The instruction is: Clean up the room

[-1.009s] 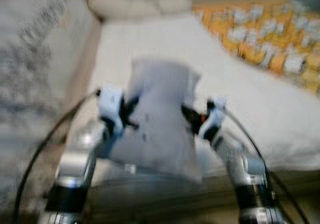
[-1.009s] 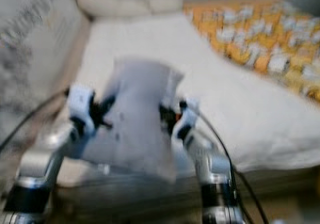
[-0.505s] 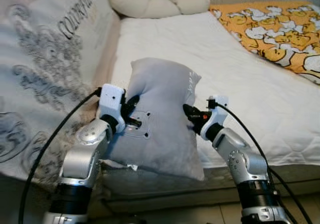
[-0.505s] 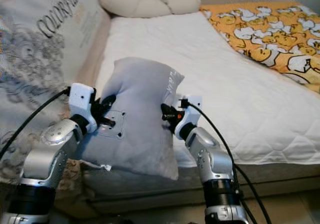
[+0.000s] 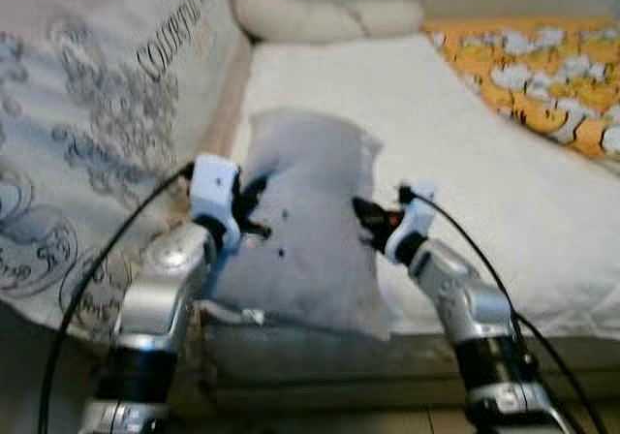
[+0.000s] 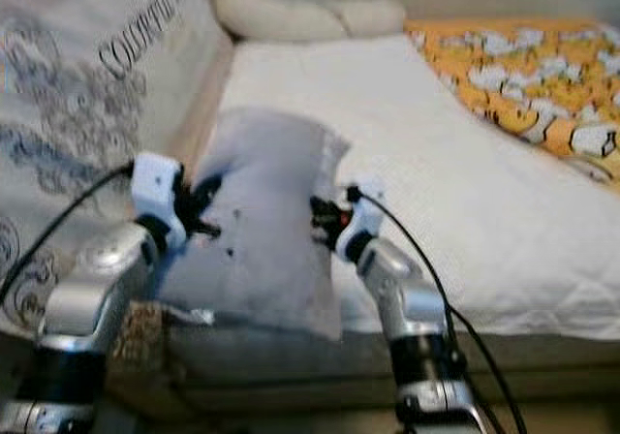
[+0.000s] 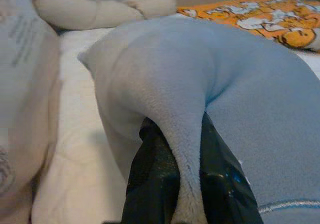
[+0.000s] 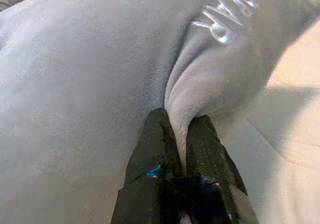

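In the left eye view, a grey pillow (image 5: 308,223) is held upright above the near edge of a white mattress (image 5: 465,163). It is pinched on its left edge by the left gripper (image 5: 254,211) and on its right edge by the right gripper (image 5: 366,218). A printed cloth (image 5: 87,124) is draped along the left side of the bed, cream bolsters (image 5: 320,17) lie at the far end, and an orange patterned blanket (image 5: 542,85) is spread on the right.

In the right eye view, the same pillow (image 6: 262,231) is seen between the two silver arms, its lower corner hanging past the mattress edge.

In the left wrist view, a fold of the pillow's fleece (image 7: 185,134) is clamped between the two black fingers (image 7: 155,179), which are closed tightly on it.

In the right wrist view, a ridge of the pillow (image 8: 200,94) is gripped between the black fingers (image 8: 157,154), drawn nearly together; silver lettering (image 8: 235,9) is seen on the fabric beyond.
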Robot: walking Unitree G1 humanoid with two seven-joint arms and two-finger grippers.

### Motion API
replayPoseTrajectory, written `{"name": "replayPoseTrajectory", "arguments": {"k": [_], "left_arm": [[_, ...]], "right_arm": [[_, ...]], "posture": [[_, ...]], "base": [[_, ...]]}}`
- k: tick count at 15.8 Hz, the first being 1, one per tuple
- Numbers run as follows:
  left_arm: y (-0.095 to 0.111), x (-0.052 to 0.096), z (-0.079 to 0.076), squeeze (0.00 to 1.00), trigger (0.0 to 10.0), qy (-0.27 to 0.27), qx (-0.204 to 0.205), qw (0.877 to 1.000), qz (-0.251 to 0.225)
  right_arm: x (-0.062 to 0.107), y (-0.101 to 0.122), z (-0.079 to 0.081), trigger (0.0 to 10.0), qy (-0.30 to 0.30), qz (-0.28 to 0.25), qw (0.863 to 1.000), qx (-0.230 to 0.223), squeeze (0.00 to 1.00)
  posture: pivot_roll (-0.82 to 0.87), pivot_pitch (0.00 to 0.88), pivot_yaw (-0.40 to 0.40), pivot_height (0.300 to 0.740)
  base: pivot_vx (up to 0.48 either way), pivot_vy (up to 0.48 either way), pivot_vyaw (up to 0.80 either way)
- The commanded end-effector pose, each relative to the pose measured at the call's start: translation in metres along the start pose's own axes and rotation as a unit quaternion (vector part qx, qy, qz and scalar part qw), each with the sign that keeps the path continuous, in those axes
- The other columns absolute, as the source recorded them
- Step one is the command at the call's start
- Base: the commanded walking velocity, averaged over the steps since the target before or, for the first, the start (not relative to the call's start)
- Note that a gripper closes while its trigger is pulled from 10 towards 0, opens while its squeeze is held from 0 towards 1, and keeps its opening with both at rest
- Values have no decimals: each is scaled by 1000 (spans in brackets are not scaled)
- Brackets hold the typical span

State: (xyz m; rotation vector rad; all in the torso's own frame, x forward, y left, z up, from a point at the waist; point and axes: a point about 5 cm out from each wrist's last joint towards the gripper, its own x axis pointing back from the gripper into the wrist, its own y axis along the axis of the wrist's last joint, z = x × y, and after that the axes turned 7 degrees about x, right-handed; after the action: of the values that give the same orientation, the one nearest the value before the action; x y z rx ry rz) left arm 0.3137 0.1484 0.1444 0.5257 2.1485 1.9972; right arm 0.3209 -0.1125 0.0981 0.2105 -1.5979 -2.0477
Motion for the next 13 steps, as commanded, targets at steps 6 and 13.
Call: {"name": "replayPoseTrajectory", "arguments": {"k": [6, 13], "left_arm": [[13, -3, 1, 0, 10000, 4, -11, 1000, -25], [12, -3, 2, 0, 10000, -17, -25, 999, -18]], "right_arm": [[-3, 2, 4, 10000, 28, 2, 999, 27, 0], [-1, 0, 4, 10000, 34, 2, 999, 23, 0]], "posture": [[-8, 0, 59, 740], [-16, 0, 77, 740]], "base": [[345, 0, 352], [244, 0, 0]]}}
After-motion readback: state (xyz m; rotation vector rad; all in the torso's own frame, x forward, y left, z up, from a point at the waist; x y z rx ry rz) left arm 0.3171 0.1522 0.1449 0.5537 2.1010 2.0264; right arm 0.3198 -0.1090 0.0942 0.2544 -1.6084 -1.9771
